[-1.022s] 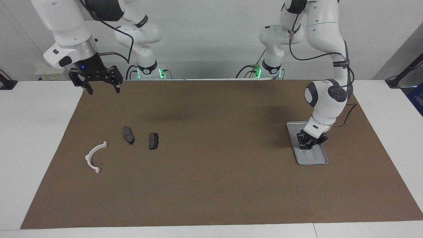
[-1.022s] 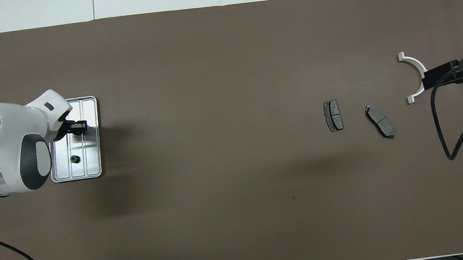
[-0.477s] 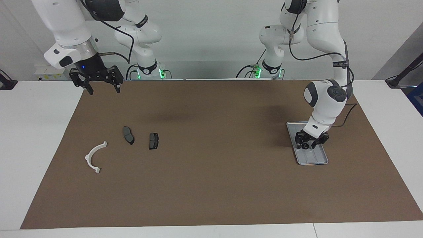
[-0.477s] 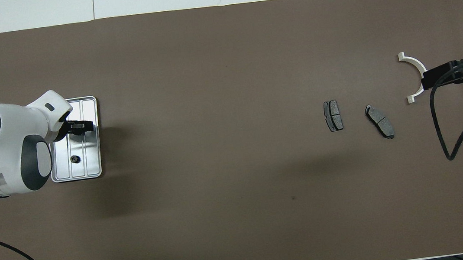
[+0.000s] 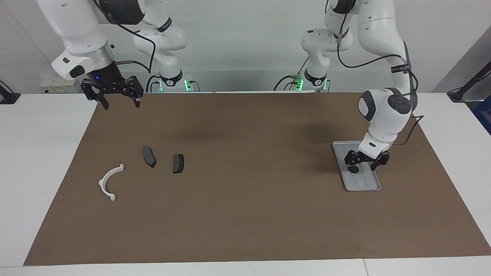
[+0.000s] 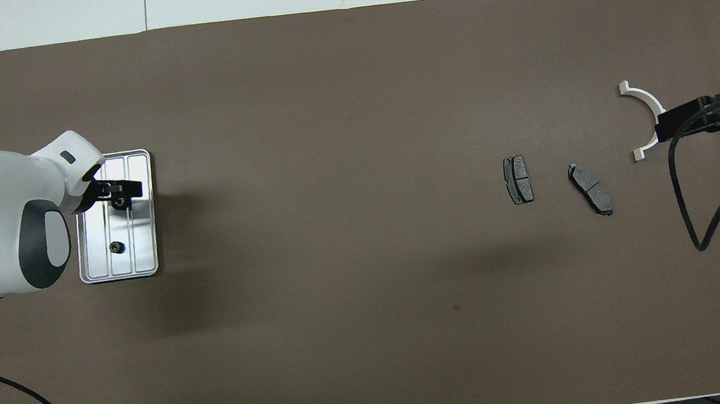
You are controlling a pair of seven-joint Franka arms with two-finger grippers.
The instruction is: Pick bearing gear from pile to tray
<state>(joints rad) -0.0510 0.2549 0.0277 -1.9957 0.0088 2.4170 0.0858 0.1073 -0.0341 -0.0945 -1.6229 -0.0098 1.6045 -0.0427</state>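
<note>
The brown mat (image 5: 245,199) covered the table. The tray (image 5: 368,186) sat at the left arm's end. The left gripper (image 5: 364,165) hung over it, fingers apart. The right gripper (image 5: 119,102) waited, fingers apart. Two little black gears (image 6: 115,247) lay in the tray.

You see the silver ridged tray (image 6: 143,213) lying flat at the left arm's end, two small black gears (image 6: 114,247) in it; the pile (image 6: 558,183) lies well apart.
</note>
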